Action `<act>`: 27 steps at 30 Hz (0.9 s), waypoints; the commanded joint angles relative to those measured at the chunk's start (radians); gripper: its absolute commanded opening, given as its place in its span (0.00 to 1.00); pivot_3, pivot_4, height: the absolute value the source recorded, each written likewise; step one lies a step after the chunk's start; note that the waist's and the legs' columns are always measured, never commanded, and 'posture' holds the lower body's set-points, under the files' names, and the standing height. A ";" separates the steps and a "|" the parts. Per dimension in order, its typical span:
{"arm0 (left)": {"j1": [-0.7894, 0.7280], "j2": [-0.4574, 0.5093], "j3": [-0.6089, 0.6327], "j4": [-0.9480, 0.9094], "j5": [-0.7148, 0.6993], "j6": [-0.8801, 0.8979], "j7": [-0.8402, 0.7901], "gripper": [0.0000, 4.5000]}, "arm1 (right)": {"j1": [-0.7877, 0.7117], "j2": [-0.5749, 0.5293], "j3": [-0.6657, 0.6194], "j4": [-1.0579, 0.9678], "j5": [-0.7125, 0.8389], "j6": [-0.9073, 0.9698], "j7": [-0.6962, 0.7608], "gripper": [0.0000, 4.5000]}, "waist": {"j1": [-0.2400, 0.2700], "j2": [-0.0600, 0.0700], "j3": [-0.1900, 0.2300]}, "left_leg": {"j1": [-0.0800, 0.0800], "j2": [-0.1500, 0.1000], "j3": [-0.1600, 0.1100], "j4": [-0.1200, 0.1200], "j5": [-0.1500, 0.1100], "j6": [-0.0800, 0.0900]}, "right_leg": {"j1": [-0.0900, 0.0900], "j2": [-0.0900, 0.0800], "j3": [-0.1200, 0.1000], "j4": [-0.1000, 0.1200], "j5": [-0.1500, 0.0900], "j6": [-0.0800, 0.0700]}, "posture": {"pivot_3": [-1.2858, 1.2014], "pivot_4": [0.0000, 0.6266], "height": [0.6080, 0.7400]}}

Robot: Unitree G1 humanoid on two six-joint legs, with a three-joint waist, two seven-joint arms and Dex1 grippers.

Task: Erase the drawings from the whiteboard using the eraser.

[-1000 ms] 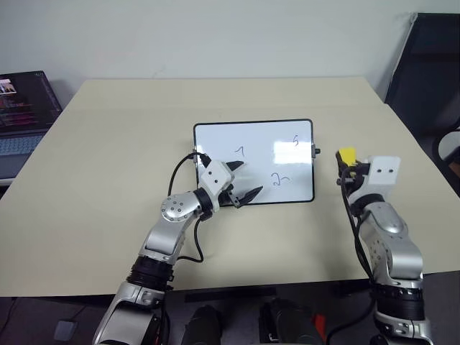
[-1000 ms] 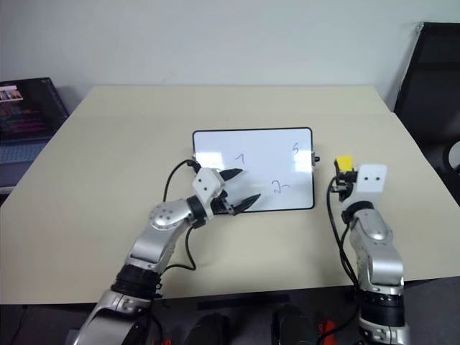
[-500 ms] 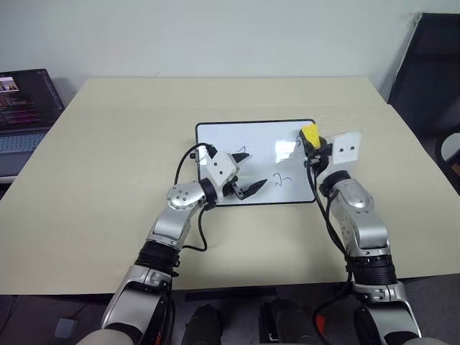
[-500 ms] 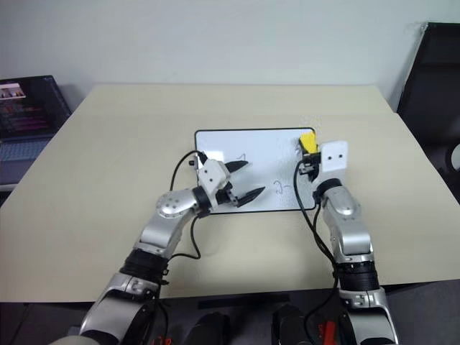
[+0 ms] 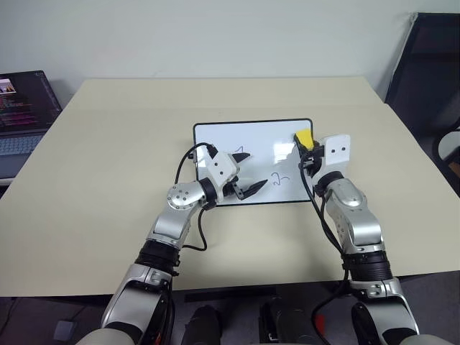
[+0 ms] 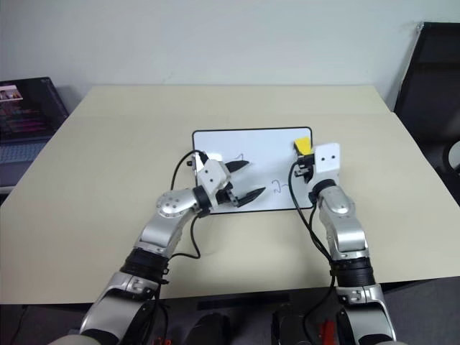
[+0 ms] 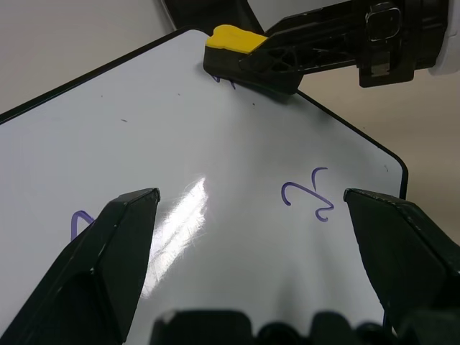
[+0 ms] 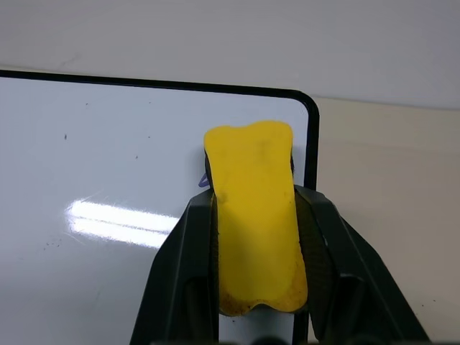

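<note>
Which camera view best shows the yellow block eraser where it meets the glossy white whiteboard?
The left wrist view: the yellow block eraser, side-on in the right gripper, rests on the whiteboard over a squiggle. The right wrist view shows its top; the eye views show it small near the far right corner.

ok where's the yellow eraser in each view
Left eye view: eraser at the whiteboard's far right corner, held in the right pincer.
Right eye view: same corner, just left of the white wrist block.
Left wrist view: near the top edge, pressed on the board.
Right wrist view: centre, between the black fingers.
Shared landmark: the board's rounded black-framed corner.
</note>
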 commanded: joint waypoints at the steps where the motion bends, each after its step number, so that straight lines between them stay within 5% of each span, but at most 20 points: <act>1: -0.013 -0.007 0.003 -0.024 0.002 -0.020 0.003 1.00 | -0.027 0.017 0.012 0.001 -0.007 -0.004 0.003 0.24 | -0.001 0.000 0.000 | 0.000 0.000 0.000 0.000 0.000 0.000 | 0.000 0.000 0.000 0.000 0.000 0.000 | 0.52 0.24 1.00; 16: 0.017 -0.003 0.010 -0.050 -0.002 -0.007 0.014 1.00 | 0.135 -0.033 0.067 -0.140 -0.050 0.202 0.037 0.24 | -0.001 0.000 -0.001 | 0.002 0.000 0.000 0.001 0.000 0.000 | 0.002 0.000 0.000 0.000 0.001 0.000 | 0.52 0.24 1.00; 27: 0.001 -0.012 0.011 -0.028 -0.006 -0.014 0.019 1.00 | 0.074 -0.046 0.017 -0.119 -0.040 0.160 0.042 0.24 | -0.001 -0.001 -0.001 | 0.003 0.000 0.001 0.002 0.001 0.001 | 0.003 0.000 0.000 0.000 0.003 0.000 | 0.52 0.24 1.00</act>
